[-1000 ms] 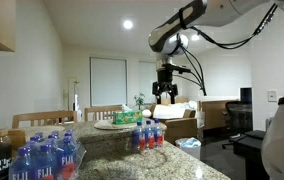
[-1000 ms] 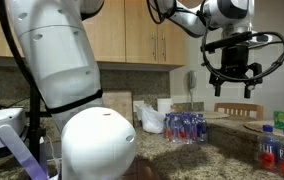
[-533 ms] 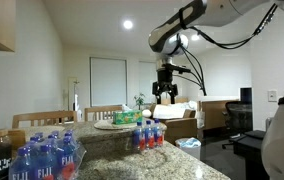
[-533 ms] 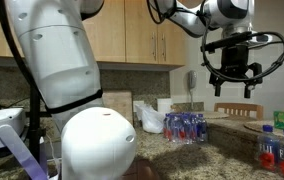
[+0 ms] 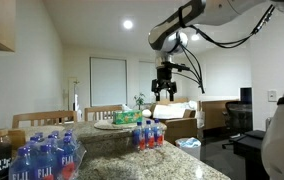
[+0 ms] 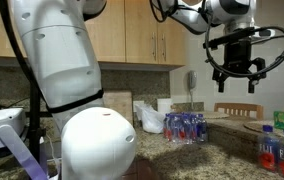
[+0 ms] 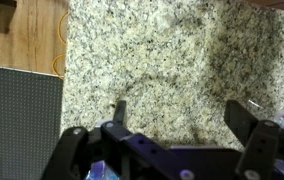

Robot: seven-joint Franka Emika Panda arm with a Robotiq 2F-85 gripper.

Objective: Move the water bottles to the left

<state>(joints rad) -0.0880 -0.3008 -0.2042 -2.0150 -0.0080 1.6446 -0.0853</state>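
Where the fingers (image 5: 156, 96) stand: high over the table (image 5: 112, 152), at the end of the arm (image 5: 187, 22), pointing down.
Fingers, state: spread wide in the wrist view (image 7: 119, 112), with only bare speckled stone between them; nothing pinched.
Water bottles (image 5: 149, 134), place: a tight cluster standing upright on the table near its far end, blue caps up, red labels showing.
Water bottles relative to fingers: in an exterior view the cluster sits almost straight below the fingers, well apart, with open air between. In an exterior view the cluster (image 6: 186, 127) lies lower than the fingers (image 6: 225, 83) and toward the right edge of the picture. No contact in either.
Wrist view, bottles: cannot tell; the blue patches at the bottom edge are too cropped to identify.
Plastic bag (image 6: 150, 120): crumpled, lying just beside the FIJI pack on the side away from the fingers.
FIJI pack (image 5: 44, 158): larger blue-capped bottles in a wrap, at the near end of the table, well apart from the small bottles; also seen at a picture's edge (image 6: 280, 146).
Tissue box (image 5: 127, 117): green, behind the cluster, beyond the table.
Table surface: speckled granite, seen in all views (image 7: 172, 50).
Wooden panel (image 7: 37, 35): at the corner of the wrist view, beside the stone.
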